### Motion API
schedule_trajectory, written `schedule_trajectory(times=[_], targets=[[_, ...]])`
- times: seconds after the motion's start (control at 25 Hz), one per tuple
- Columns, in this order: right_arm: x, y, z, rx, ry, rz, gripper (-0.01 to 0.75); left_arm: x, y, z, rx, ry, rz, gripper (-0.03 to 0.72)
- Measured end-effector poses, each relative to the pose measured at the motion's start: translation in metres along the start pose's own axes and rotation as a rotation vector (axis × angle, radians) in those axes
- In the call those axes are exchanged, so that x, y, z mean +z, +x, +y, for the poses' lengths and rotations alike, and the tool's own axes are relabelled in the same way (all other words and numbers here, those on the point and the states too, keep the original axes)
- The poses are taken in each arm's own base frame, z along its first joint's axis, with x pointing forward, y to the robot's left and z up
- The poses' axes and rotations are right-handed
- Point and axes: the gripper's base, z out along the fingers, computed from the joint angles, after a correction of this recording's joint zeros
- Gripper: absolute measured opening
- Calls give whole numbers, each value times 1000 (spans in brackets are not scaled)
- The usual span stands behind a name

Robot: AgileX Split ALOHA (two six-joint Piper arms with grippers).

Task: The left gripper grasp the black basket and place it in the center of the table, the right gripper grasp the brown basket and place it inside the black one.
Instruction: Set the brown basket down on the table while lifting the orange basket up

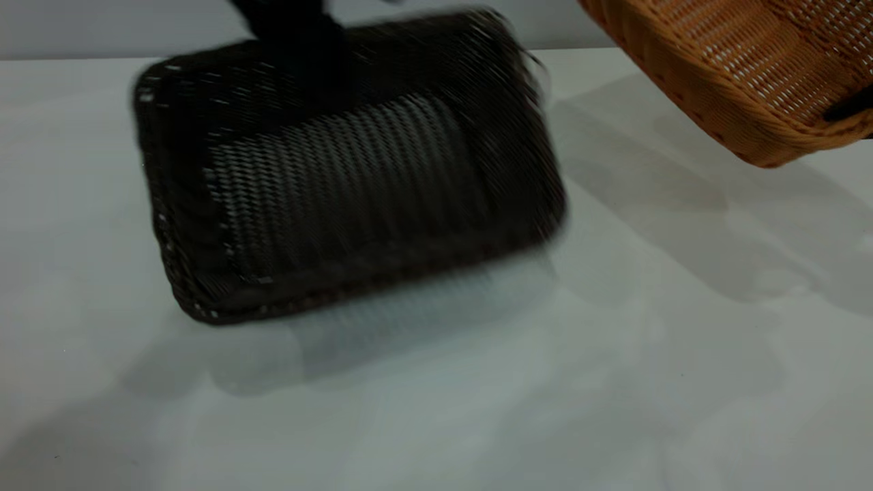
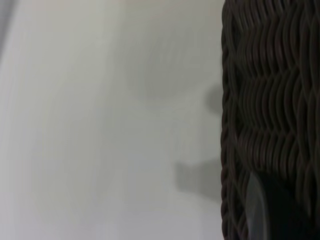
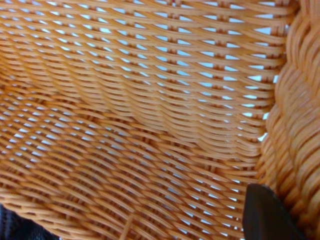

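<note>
black basket [image 1: 348,184] is seen tilted at table [image 1: 682,382] centre-left, blurred; left gripper [image 1: 297,41] is a dark blur at its far rim, probably gripping, jaw state can't be told. brown basket [image 1: 743,75] is held aloft at upper right; right gripper [image 1: 849,108] clamped on its rim

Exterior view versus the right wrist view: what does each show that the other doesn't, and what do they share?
Only the exterior view shows the whole black basket, tilted with its near edge low over the table, a blurred dark shape of the left claw at its far rim, and the brown basket's position: held off the table at the upper right, apart from the black one. Only the right wrist view shows the brown basket's open weave close up, light passing through it, beside its braided rim. Both show the brown basket and a dark part of the right claw at its rim.
</note>
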Motion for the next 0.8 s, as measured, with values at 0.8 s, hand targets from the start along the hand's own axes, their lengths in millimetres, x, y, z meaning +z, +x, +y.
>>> schedule_trajectory(times=[0.8], targets=[[-3,-4,7,-28,-36,31,70,37,-47,-71,275,82,-40,184]])
